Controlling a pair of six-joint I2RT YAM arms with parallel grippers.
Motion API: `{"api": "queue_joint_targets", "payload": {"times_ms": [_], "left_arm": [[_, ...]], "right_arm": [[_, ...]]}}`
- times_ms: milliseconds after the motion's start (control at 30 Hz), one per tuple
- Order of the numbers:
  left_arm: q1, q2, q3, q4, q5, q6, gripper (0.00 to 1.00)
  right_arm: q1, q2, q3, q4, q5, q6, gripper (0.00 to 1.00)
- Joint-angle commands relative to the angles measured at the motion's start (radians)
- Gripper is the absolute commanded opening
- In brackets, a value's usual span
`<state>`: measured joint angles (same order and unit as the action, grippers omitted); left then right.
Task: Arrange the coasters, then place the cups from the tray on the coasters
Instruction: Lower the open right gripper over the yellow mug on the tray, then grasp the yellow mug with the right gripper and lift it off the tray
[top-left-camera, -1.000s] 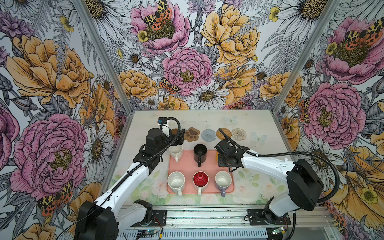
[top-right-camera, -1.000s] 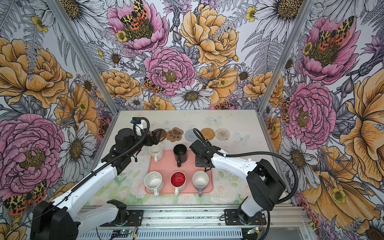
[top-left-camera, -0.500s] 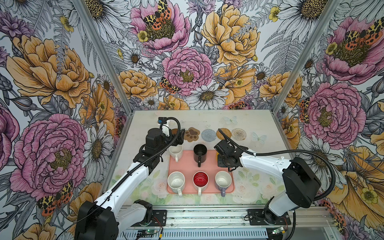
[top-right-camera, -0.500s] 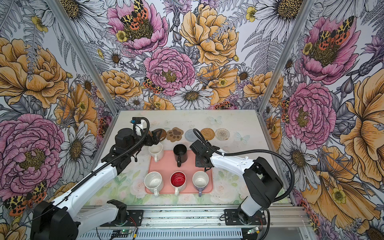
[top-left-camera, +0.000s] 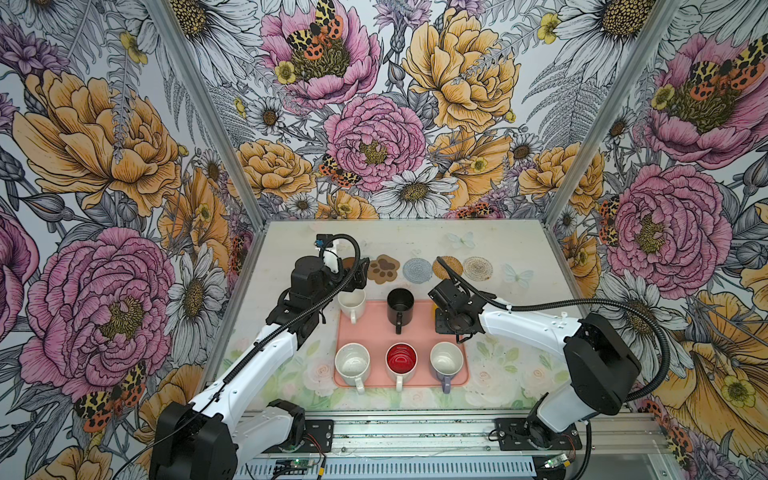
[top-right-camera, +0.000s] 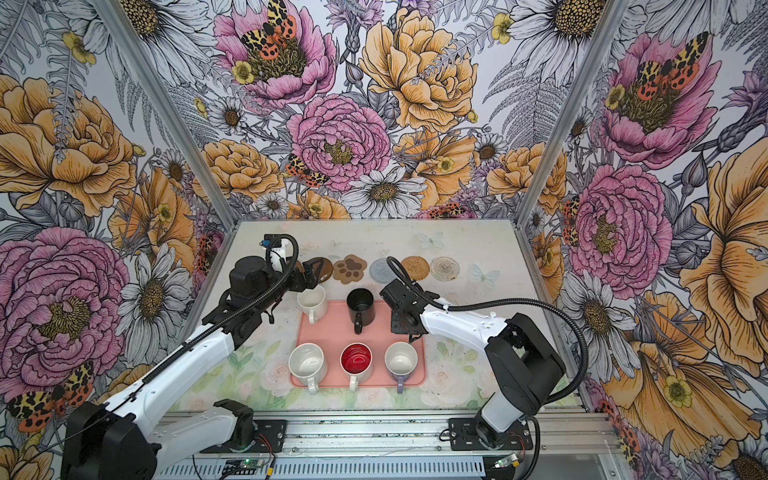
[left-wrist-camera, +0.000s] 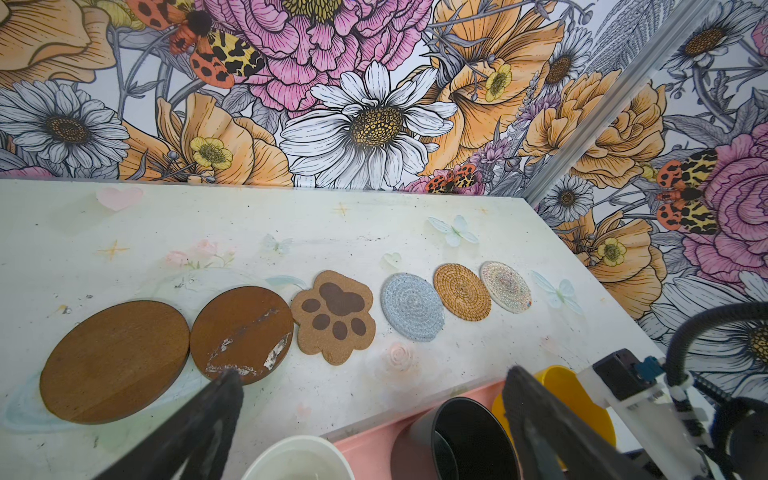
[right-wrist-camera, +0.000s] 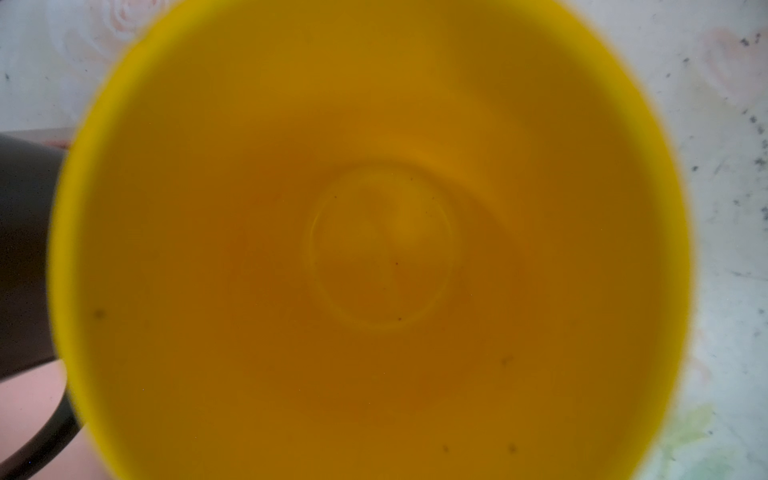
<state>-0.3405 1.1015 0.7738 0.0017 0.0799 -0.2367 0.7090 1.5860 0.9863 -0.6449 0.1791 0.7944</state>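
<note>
Six coasters lie in a row behind the tray (top-left-camera: 374, 332): two brown discs (left-wrist-camera: 114, 359) (left-wrist-camera: 243, 332), a paw shape (left-wrist-camera: 334, 322), a grey-blue round (left-wrist-camera: 411, 307), a rattan round (left-wrist-camera: 461, 292) and a cream round (left-wrist-camera: 505, 292). On the tray stand a white cup (top-left-camera: 352, 301), a black cup (top-left-camera: 400, 305), another white cup (top-left-camera: 352, 362), a red-lined cup (top-left-camera: 401, 358) and a lavender cup (top-left-camera: 446, 359). My left gripper (left-wrist-camera: 370, 386) hangs open and empty above the table by the brown discs. My right gripper (top-left-camera: 441, 321) covers the yellow cup (right-wrist-camera: 374, 249), whose inside fills the right wrist view; its jaws are hidden.
Floral walls close in the table (top-left-camera: 519, 332) on three sides. The right arm's black cable (top-left-camera: 540, 305) arches over the table's right half. A metal rail (top-left-camera: 415, 432) runs along the front edge.
The right arm's elbow has shifted slightly left while its gripper stays over the yellow cup. The left arm has not moved.
</note>
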Motion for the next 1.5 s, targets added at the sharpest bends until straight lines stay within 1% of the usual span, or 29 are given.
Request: {"api": "queue_joint_targets", "payload": {"times_ms": [0, 100, 233, 333, 667, 867, 1233, 1467], "left_arm": [[0.013, 0.004, -0.01, 0.026, 0.021, -0.018, 0.99], [0.012, 0.004, -0.01, 0.026, 0.023, -0.02, 0.99], [0.014, 0.006, -0.011, 0.025, 0.022, -0.021, 0.99], [0.014, 0.004, -0.01, 0.024, 0.021, -0.022, 0.99], [0.015, 0.007, -0.011, 0.025, 0.023, -0.03, 0.99], [0.017, 0.005, -0.014, 0.023, 0.018, -0.03, 0.99], [0.022, 0.003, -0.015, 0.02, 0.018, -0.028, 0.99], [0.025, 0.006, -0.015, 0.021, 0.016, -0.026, 0.99]], "right_arm": [[-0.002, 0.023, 0.006, 0.013, 0.004, -0.004, 0.0], [0.005, -0.002, 0.004, 0.013, 0.026, -0.004, 0.0], [0.016, -0.047, -0.003, 0.013, 0.09, 0.004, 0.0], [0.017, -0.077, -0.007, 0.012, 0.106, 0.004, 0.0], [0.014, -0.109, 0.03, 0.011, 0.101, -0.034, 0.0], [-0.011, -0.116, 0.073, 0.011, 0.081, -0.063, 0.0], [-0.096, -0.138, 0.143, 0.01, 0.07, -0.139, 0.0], [-0.203, -0.136, 0.202, 0.007, 0.029, -0.215, 0.0]]}}
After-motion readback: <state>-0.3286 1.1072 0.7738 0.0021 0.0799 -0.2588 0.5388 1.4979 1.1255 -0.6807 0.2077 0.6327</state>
